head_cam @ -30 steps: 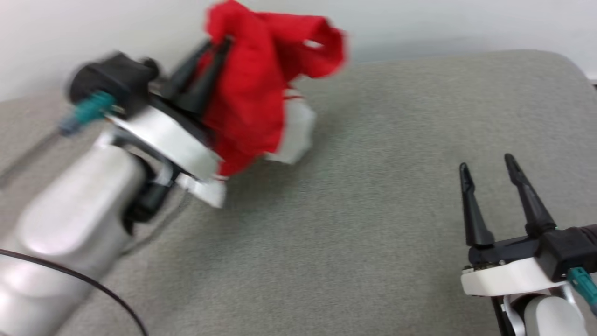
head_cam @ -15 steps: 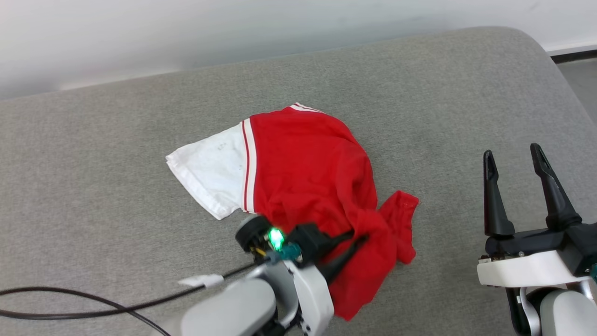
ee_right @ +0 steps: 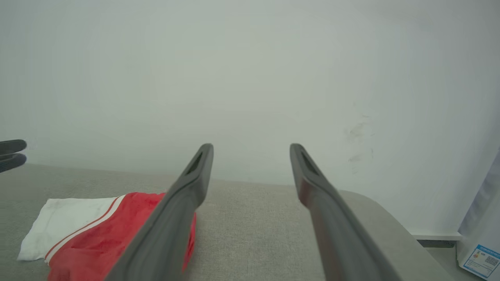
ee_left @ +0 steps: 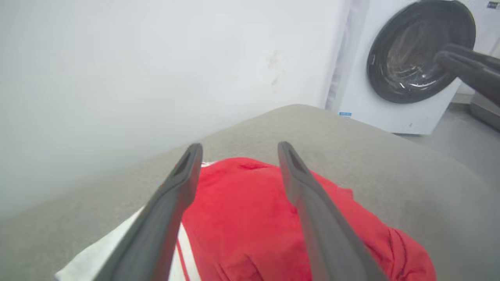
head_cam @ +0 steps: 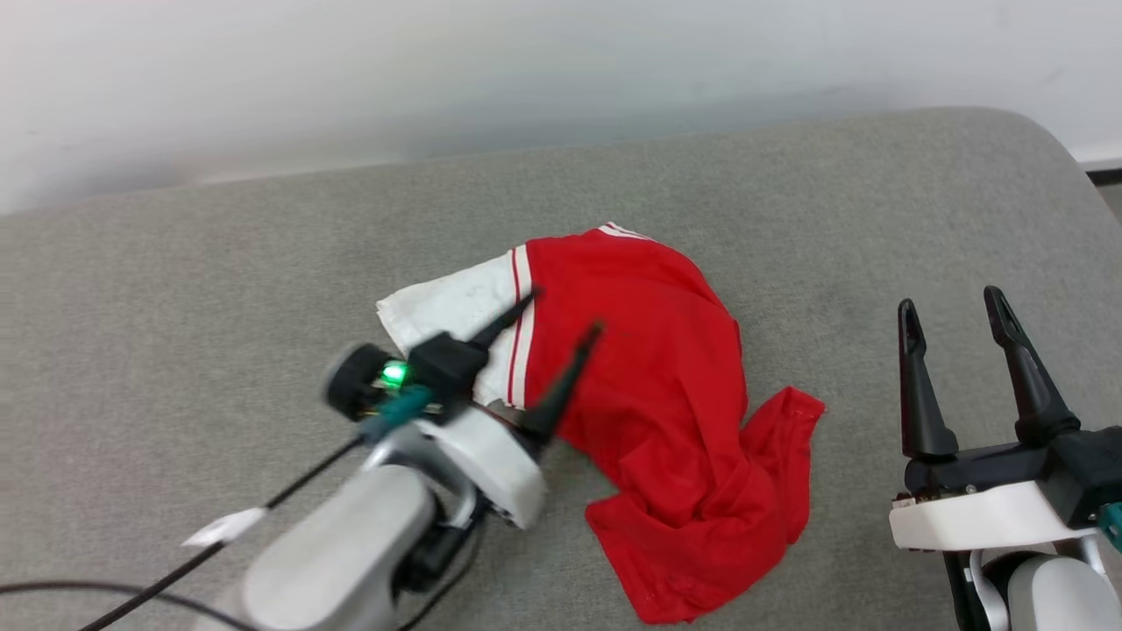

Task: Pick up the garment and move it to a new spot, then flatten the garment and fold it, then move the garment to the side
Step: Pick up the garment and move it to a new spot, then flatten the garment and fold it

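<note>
We see a red jersey shirt with a short white sleeve (head_cam: pixel 666 412) lying in a loose heap on a grey fabric-covered worktop (head_cam: pixel 219 307). It sits about midway between the far edge and the near edge. The garment is not flat: the red body is bunched and folded over itself. 1 crumpled red flap reaches toward the near edge, and a smaller flap sticks out toward the right side. The white sleeve is spread on the side that faces the left end of the worktop. A red-white striped trim runs where the sleeve meets the red cloth. A second bit of striped trim shows at the part of the shirt nearest the far edge.

The left end effector (head_cam: pixel 563 314) is over the sleeve and the striped trim. Its 2 long dark fingers are spread wide, and no cloth is between them, so it is open and grips nothing. The fingertips do not touch the fabric. A green light glows on the wrist behind it.

The right end effector (head_cam: pixel 951 301) is also open, with nothing held. It is over bare worktop near the near edge, well apart from the shirt, and its fingers point toward the far edge, left of the rounded far right corner.

In the left wrist view, a white washing machine with a round dark door (ee_left: pixel 394 78) stands on the floor beyond that corner.
</note>
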Available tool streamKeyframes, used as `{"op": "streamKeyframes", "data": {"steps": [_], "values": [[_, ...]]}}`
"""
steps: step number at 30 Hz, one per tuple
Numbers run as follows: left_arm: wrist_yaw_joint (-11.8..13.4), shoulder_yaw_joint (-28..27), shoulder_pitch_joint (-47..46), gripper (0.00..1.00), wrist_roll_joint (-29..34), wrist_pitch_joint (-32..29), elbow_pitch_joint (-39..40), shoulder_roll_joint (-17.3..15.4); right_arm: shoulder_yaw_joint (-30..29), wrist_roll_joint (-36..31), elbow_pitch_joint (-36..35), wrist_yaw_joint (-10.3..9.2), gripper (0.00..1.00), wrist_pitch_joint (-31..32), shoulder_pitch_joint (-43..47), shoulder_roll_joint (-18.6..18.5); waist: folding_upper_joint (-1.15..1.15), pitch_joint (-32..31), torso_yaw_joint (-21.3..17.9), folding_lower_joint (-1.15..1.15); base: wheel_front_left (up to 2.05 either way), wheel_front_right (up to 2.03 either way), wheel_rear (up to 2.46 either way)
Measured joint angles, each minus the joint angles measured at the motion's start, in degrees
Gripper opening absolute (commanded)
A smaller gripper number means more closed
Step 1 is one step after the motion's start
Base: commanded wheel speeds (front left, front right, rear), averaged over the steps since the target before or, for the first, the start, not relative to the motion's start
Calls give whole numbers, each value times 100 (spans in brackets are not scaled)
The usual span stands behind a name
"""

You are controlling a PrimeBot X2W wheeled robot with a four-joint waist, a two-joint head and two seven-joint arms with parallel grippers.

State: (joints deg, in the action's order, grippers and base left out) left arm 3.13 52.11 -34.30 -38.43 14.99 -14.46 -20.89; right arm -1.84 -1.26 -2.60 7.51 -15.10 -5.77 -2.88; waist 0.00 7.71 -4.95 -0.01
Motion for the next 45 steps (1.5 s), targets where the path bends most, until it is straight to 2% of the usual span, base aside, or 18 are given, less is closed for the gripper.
{"op": "streamKeyframes", "data": {"steps": [5,10,13,17,25,27,31,36,41,42,45], "values": [[264,-1404,616,100,378,1,673,-381,31,89,-65,0,100,0,32,1,0,-157,167,0,0,0,0],[421,-2753,1410,100,684,8,1200,-519,112,153,-122,0,100,0,101,2,0,-265,298,0,0,0,0],[522,-3418,2060,100,815,8,1570,-407,133,201,-166,0,100,0,119,2,0,-302,339,0,0,0,0],[475,-4002,2869,100,954,8,1790,-208,158,266,-222,0,100,0,169,1,0,-335,382,0,0,0,0],[85,-4393,3672,100,1386,8,1701,341,197,302,-266,0,100,0,244,1,0,-360,441,0,0,0,0],[-91,-4390,3706,100,1466,8,1617,455,207,311,-272,0,100,0,258,1,0,-356,455,0,0,0,0],[-499,-4417,3729,100,1481,8,1456,619,224,322,-258,0,100,0,260,1,0,-349,464,0,0,0,0],[-714,-4614,3654,100,1514,8,1346,719,231,319,-253,0,100,0,258,1,0,-297,421,0,0,0,0],[-872,-4563,3290,100,1567,-34,1214,538,230,312,-233,0,100,0,220,1,0,-129,315,0,0,0,0],[-950,-4432,2815,100,1550,-486,1120,280,167,323,-225,0,100,0,155,1,0,45,239,1,0,0,0],[-1006,-4245,2159,100,1471,-1101,1059,-79,125,320,-279,0,100,0,75,0,0,282,169,1,0,0,0]]}}
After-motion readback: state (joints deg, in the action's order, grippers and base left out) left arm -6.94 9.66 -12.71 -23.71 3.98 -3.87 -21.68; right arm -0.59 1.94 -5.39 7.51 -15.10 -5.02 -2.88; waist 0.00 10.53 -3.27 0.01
